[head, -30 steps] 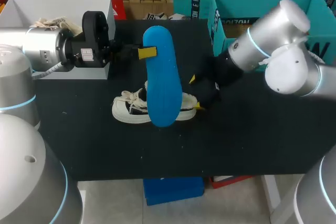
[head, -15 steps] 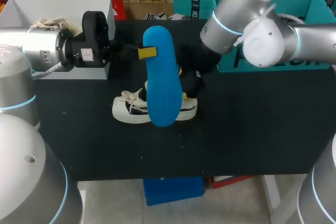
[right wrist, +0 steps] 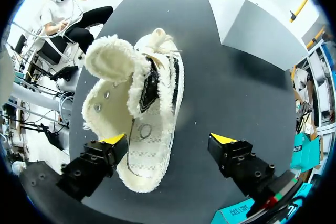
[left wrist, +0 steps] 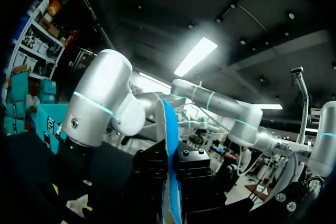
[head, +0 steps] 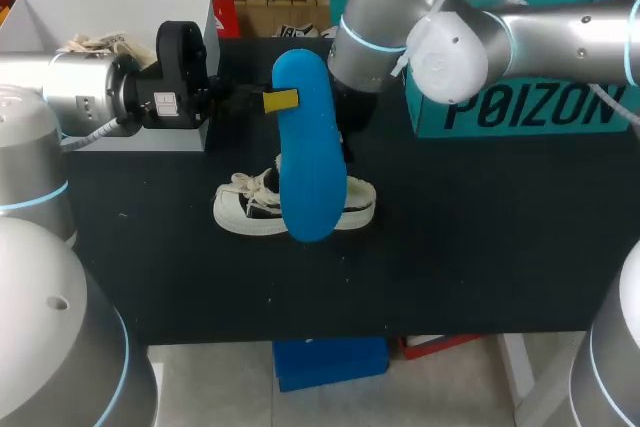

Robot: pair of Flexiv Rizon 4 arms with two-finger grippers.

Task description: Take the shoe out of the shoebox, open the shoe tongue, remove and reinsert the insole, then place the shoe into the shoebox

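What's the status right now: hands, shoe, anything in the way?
Left gripper shut on the blue insole, held up. Right gripper open, above the shoe. Shoe on the table, spread open. Nothing between them.

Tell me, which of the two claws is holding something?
The left gripper, shut on the blue insole; the right gripper is open above the shoe.

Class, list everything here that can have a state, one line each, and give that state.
Left gripper, jaws shut on the insole.
Right gripper, jaws open, over the shoe.
Insole, out of the shoe, held off the table.
Shoe, on the table, tongue pulled open, no insole inside.
White box, open, something laced inside.
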